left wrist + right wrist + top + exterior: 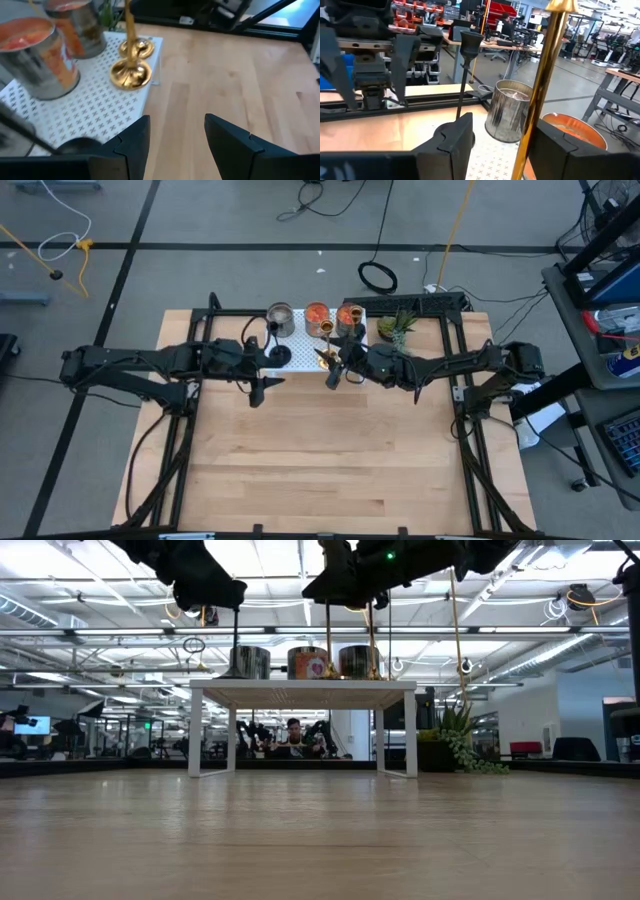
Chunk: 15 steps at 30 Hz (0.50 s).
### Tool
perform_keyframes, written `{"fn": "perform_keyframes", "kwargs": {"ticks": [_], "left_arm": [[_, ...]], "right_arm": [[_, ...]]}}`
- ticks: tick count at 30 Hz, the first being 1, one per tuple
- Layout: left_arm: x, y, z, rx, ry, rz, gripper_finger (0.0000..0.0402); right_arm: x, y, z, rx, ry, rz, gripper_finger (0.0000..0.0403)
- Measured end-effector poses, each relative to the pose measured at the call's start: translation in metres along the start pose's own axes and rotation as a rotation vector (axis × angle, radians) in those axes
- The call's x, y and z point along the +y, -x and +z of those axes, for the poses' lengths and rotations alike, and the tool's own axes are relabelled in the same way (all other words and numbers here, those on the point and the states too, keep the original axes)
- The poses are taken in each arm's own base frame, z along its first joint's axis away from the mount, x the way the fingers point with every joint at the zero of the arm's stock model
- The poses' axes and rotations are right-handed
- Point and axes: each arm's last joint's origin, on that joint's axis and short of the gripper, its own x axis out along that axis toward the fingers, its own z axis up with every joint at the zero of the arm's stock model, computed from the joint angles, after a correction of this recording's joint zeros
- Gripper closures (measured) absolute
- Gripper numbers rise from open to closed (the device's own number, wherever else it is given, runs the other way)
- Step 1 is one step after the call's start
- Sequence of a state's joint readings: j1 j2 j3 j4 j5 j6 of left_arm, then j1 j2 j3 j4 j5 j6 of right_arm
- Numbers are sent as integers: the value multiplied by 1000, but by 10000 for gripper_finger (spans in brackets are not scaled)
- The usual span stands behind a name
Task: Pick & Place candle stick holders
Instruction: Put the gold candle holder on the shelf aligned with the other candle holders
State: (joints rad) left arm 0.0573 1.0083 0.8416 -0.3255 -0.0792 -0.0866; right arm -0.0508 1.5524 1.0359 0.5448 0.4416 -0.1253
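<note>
All holders sit on the stand (300, 352); right pincer (492, 145) spread around a gold stem (538, 95), left pincer (172, 145) spread, idle.

All six holders are clustered at the far edge of the tabletop (300, 470), on the raised white stand. Along the back sits a row of three cups: the grey glass cup (281, 319) on the left, an orange glass cup (317, 317) in the middle, and the second orange cup (349, 317) on the right. In front of the grey cup, the black stemmed holder (275, 350) stands upright on its round foot. Two gold stemmed holders (131, 75) stand upright side by side, bases just about touching, near the stand's right front corner.
</note>
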Motion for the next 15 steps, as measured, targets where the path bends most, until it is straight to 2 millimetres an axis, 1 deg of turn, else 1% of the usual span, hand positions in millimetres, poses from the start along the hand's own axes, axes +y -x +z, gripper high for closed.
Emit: {"fn": "perform_keyframes", "kwargs": {"ticks": [6,15], "left_arm": [[-6,1,4,-43,-17,-27,206],[-8,1,4,-42,-19,-36,206]], "right_arm": [[0,0,0,-3,-2,-4,233],[-1,1,2,-4,17,-7,232]]}}
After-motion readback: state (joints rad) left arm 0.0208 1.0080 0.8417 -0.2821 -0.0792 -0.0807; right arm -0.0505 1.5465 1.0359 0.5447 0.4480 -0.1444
